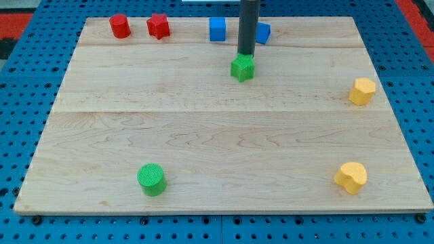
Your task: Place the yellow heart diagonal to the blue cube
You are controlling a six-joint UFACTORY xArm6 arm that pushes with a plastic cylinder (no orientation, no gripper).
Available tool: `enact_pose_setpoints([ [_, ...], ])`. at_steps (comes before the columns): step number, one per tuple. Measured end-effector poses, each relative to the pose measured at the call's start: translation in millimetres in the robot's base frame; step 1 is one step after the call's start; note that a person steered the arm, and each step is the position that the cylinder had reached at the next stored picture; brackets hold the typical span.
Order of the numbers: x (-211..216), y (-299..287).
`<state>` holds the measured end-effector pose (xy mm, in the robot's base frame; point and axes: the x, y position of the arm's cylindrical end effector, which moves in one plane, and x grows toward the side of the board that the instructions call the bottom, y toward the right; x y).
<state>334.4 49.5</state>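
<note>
Tabletop: we see a pale wooden tabletop [203, 135] made of planks running across the view, its grain plain to see, filling most of the frame.
Surround: under and around the board we see a blue perforated surface [20, 68], with a patch of red at the view's top right corner [417, 10].
Tool: we have no jaws to spread or press together, only a straight dark rod coming down from the view's top; my tip [245, 54] sits at the top edge of the green star-like block [242, 68], touching it or just short of it, we cannot tell which.
Yellow heart: it lies near the view's bottom right corner [351, 177], well apart from my tip.
Blue cube: it stands at the view's top edge [217, 29], just to the left of the rod.
Second blue block: partly hidden behind the rod on its right [263, 32]; shape unclear.
Yellow block: a faceted piece at the view's right edge [362, 91], above the heart.
Red blocks: a red cylinder [120, 26] and a red star-like block [158, 26] sit side by side at the view's top left.
Green cylinder: it stands near the view's bottom left [151, 179].
</note>
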Motion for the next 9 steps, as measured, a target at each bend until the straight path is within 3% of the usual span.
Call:
enact_pose_setpoints([
  [1,52,51],
  [2,54,87],
  [3,142,126],
  [4,201,224],
  [5,235,234],
  [6,262,113],
  [8,202,-46],
  [9,222,-32],
])
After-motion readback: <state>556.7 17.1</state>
